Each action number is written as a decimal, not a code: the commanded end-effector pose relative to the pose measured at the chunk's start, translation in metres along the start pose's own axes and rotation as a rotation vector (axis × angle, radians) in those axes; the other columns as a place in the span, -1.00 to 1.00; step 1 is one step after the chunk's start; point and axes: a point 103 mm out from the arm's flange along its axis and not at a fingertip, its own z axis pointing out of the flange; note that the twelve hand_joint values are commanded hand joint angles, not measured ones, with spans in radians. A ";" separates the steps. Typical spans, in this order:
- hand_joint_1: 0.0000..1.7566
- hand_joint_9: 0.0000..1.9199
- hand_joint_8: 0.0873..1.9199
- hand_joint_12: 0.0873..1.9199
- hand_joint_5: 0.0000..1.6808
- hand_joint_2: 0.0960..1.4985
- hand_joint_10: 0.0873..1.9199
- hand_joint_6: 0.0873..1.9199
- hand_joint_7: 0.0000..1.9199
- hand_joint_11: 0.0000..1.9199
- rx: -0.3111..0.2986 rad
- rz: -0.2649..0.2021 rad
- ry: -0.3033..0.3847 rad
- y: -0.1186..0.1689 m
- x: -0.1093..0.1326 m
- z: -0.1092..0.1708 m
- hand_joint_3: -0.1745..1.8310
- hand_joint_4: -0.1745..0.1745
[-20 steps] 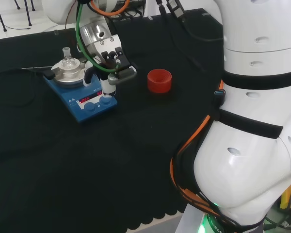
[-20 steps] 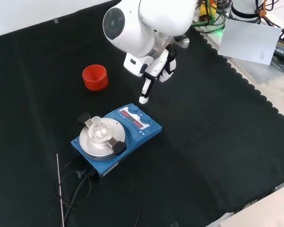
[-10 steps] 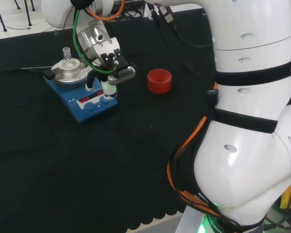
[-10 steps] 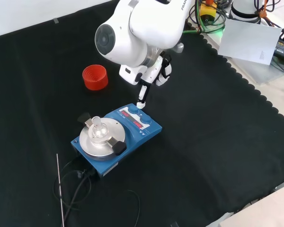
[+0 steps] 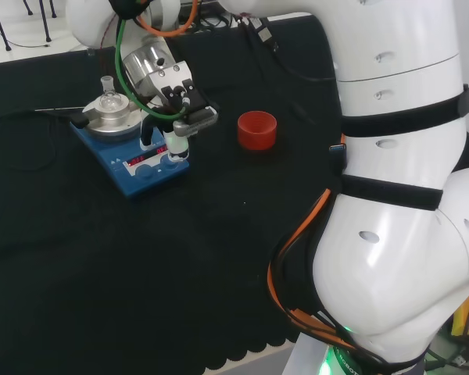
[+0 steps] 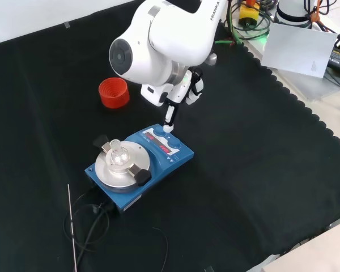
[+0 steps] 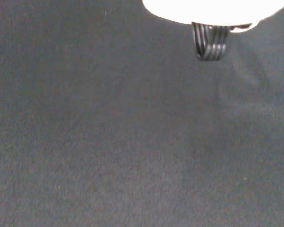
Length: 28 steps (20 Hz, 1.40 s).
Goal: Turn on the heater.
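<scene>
The blue heater stands on the black cloth with a small clear flask on its round metal plate. Its front panel shows red displays and blue knobs. The hand hangs over the panel end of the heater. One straight finger points down, and its white tip touches the panel at a knob, while the other fingers are curled up by the palm. In the wrist view a blurred white part of the hand hangs above bare black cloth.
A red ribbed ring stand sits on the cloth near the heater. A black cable and a thin rod lie by the heater's plate end. The arm's big white links rise beside the hand.
The hand has come down and in toward the heater. Its straight finger, which hung above the panel a second ago, now touches it at a knob. The heater and flask have not moved.
</scene>
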 end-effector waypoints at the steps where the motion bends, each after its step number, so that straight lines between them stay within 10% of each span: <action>1: 0.72 1.00 0.67 0.65 -0.67 -0.29 0.56 -1.00 0.90 1.00 0.009 -0.011 -0.006 0.002 0.006 0.005 0.33 -0.14; 28: 0.72 1.00 0.66 0.63 -0.65 -0.30 0.56 -1.00 0.90 1.00 0.049 -0.019 -0.008 0.020 0.008 0.018 0.35 -0.14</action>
